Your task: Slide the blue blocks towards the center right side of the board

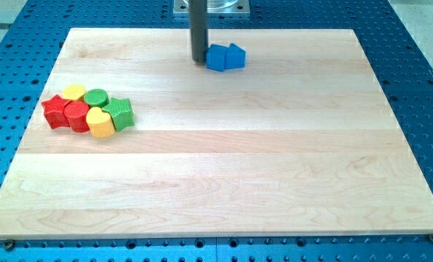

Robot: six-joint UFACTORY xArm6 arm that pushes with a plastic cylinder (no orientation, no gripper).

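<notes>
Since my tip [199, 60], a bare rod with no claw holding anything, touches the left of the two blue plastic blocks [225, 57] near the wooden board [223, 182]'s top, they're best shoved rightward and down together.

A straight dark grey rod [199, 33] descends in front of a silvery metal mount [211, 7].

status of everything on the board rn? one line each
my tip: down on the board, touching the left side of the blue blocks
blue blocks: two, pressed together, top centre, not yet at centre right
red, yellow and green blocks: tight cluster at the view's left, apart from my tip
board: flat
</notes>
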